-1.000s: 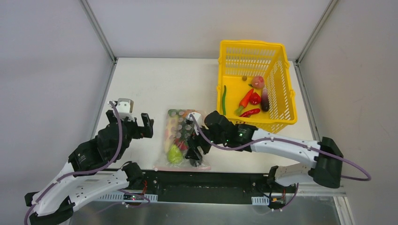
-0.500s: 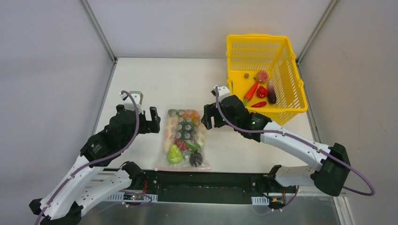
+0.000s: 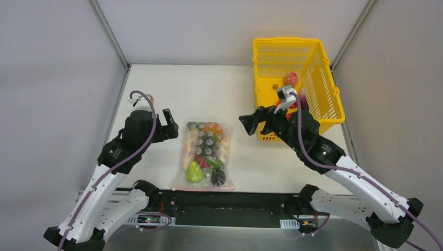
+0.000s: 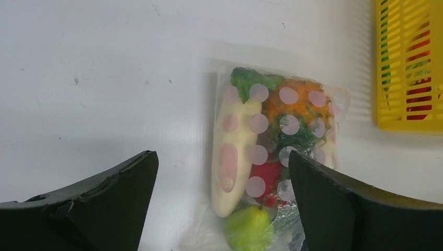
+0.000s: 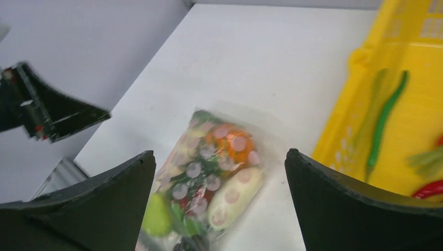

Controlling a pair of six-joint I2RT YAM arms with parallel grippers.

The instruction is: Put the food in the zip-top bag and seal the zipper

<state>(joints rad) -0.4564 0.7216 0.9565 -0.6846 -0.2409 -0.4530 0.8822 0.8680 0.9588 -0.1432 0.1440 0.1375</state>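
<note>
The zip-top bag [image 3: 206,151] lies flat at the centre of the table [image 3: 172,89], packed with food — a white radish [image 4: 232,151], an orange piece [image 4: 298,104], a green pear-shaped one [image 3: 194,172]. Its pink zipper [image 3: 203,186] runs along the bag's lower edge in the top view; I cannot tell whether it is pressed closed. The left gripper [image 3: 168,125] hovers just left of the bag and the right gripper [image 3: 254,119] is to its right, beside the yellow basket [image 3: 286,41] — both spread wide and empty. If the seal is only partial, nudging the crinkly bag could spill pieces. The dark piece [image 3: 218,178] bulging near the mouth may keep the strip from mating.
</note>
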